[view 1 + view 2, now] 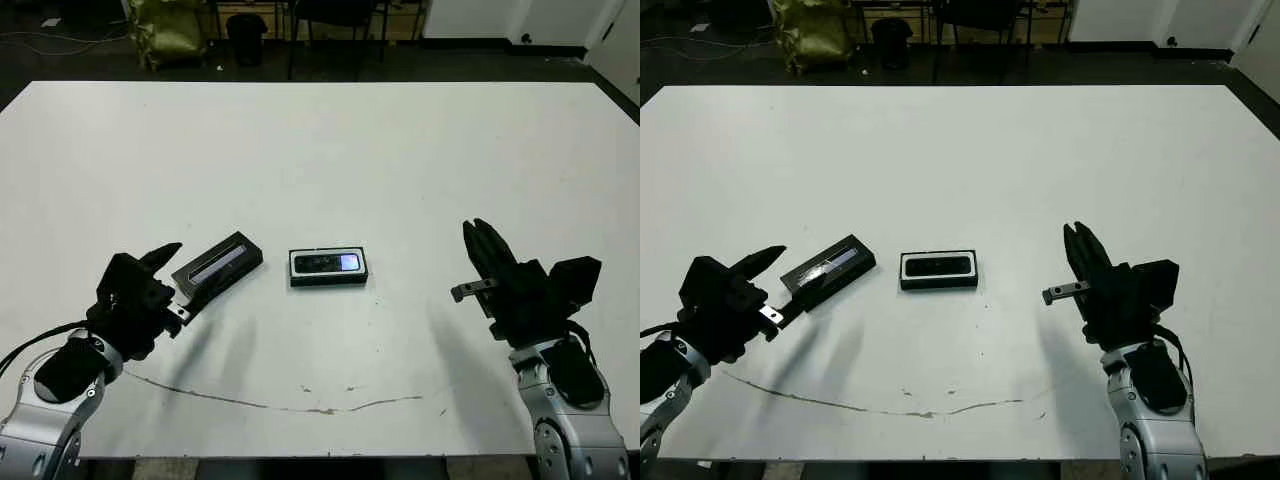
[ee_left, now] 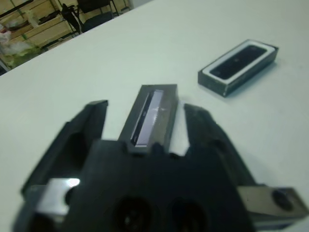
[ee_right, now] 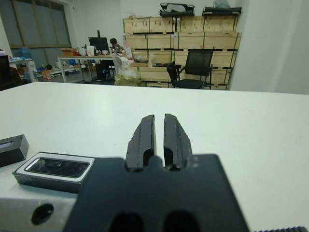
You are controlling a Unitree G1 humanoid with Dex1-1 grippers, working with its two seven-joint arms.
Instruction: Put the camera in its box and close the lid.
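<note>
The camera (image 1: 328,263) already lay inside the box (image 1: 329,282), which sat near the middle of the white table (image 1: 330,150). So the first half of the job looked done, and only the lid remained.

The lid (image 1: 218,264) rested flat on the table just left of the box, apart from it, silvery strip up and angled toward the left gripper (image 2: 145,121). That claw was spread wide, its two fingers (image 2: 84,133) hovering above the near end of the lid without yet pinching it; the grasp, the carry to the box and the closing were all still to come, by my reading.

The right gripper (image 3: 159,135) hovered well to the right of the box, its fingers pressed together on nothing.

The tabletop was plain white, with a thin brownish scuff line (image 1: 300,405) along the near edge. Beyond it the room showed a dark floor, an office chair (image 3: 192,67), stacked wooden crates (image 3: 164,34) and desks.
</note>
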